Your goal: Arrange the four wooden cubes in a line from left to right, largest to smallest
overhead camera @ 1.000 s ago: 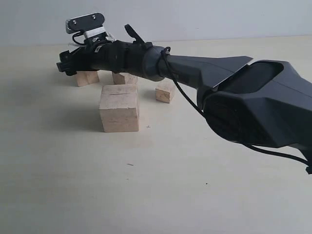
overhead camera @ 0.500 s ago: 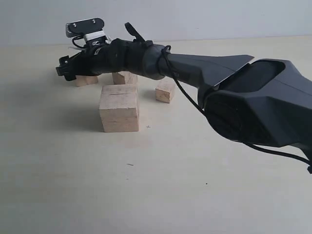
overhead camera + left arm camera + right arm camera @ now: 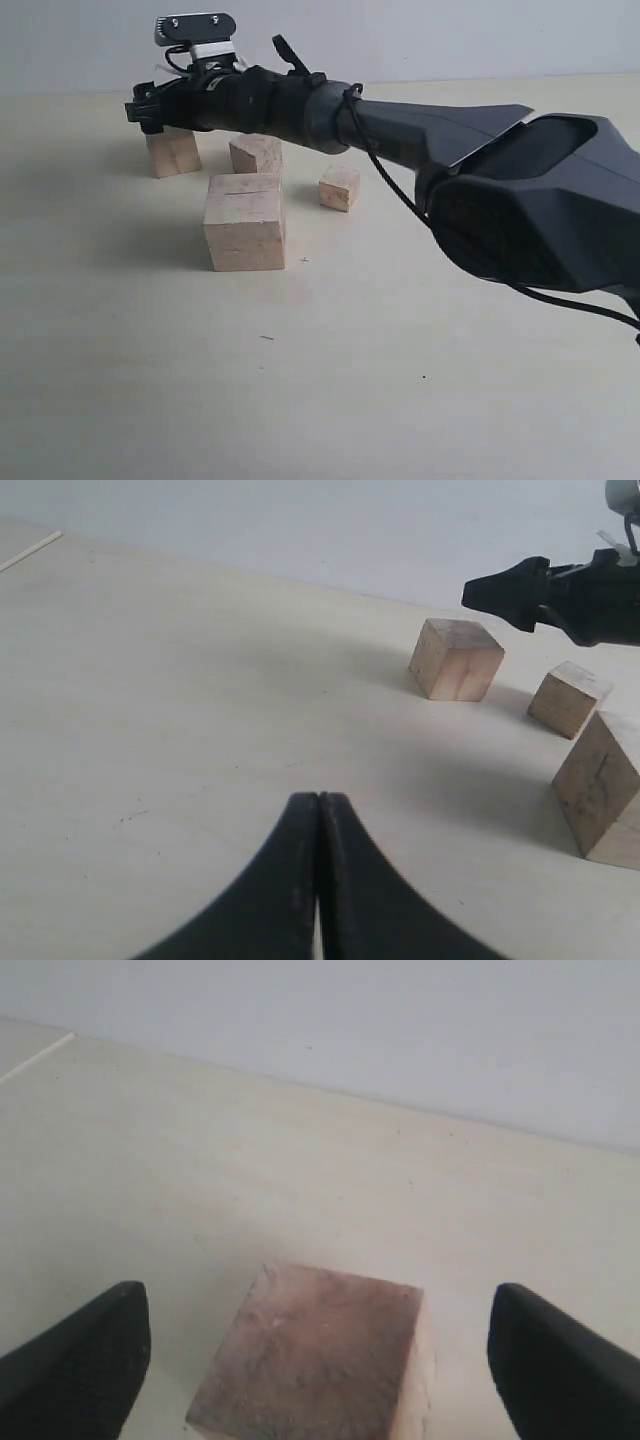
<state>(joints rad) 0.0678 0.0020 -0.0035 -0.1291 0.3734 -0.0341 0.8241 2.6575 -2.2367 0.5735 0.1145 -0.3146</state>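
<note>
**Exterior view:** the right arm (image 3: pixel 520 200) runs off the right edge. The right gripper (image 3: pixel 140 108) hides the top of the far-left cube (image 3: pixel 172 153), and its jaw gap cannot be judged from this angle.

**Left wrist view:** the largest cube (image 3: pixel 600 790) is cut by the right edge and the left gripper (image 3: pixel 318 798) by the bottom edge.

**Right wrist view:** the far-left cube and the right gripper's 2 fingers (image 3: pixel 90 1360) are cropped at the bottom edge.

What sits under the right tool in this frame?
One wooden cube stands on the table below the right tool. The tool's jaws are open, spread wider than the cube and clear of it. The cube's underside and far faces are hidden from every view.
</note>
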